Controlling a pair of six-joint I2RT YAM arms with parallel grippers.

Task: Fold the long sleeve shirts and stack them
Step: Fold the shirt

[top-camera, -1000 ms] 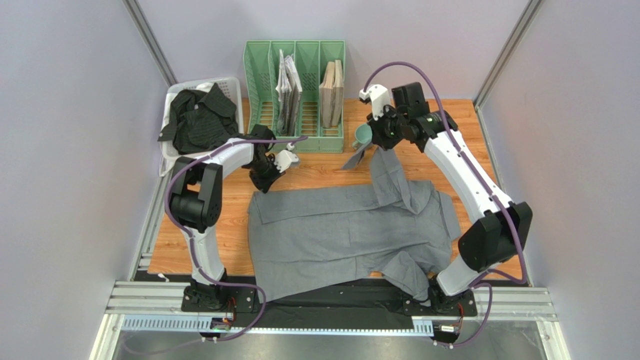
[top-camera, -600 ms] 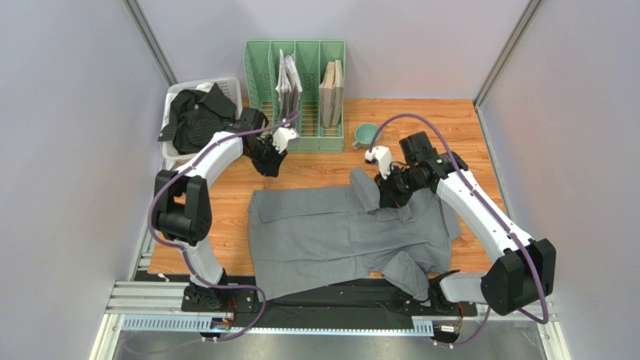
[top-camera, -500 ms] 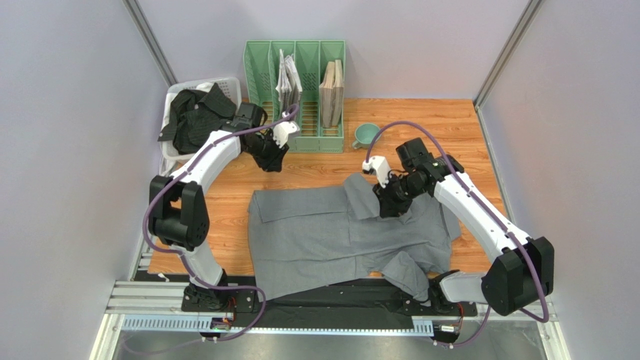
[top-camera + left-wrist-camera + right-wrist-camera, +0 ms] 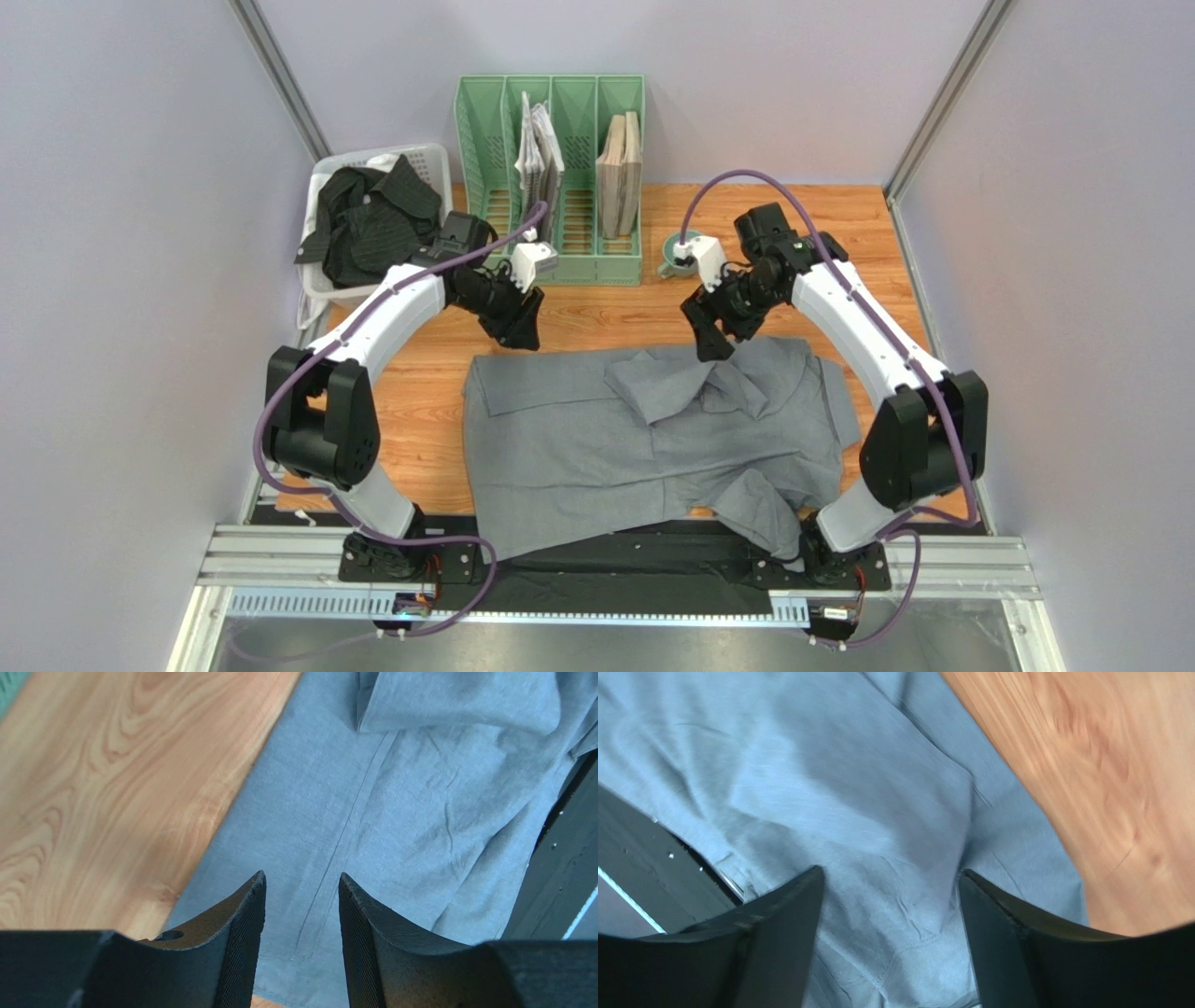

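Arching over the wooden desk point(image 4: 421, 406), both arms are seen bent at the elbow, with their wrists turned down above the far edge of the grey shirt point(image 4: 631, 448). The left arm is raised from its base to a high elbow at the left side. Its forearm is stretched toward the far left corner of the garment, where the left tool point(image 4: 526, 331) is pointed downward. In the left wrist view the left tool point(image 4: 300, 882) is shown narrowly parted, with nothing between its fingers and the cloth edge and bare wood below. The right arm is looped from its elbow at the right side out to the far side of the desk. The right tool point(image 4: 706, 333) is aimed down and back at the shirt's far edge. In the right wrist view the right tool point(image 4: 891, 875) is seen spread wide and empty above the grey cloth. The grey shirt is laid flat across the middle of the desk, with one sleeve point(image 4: 659, 381) folded over its body. The black shirt point(image 4: 368, 217) is heaped in a white basket point(image 4: 421, 151) at the far left corner.
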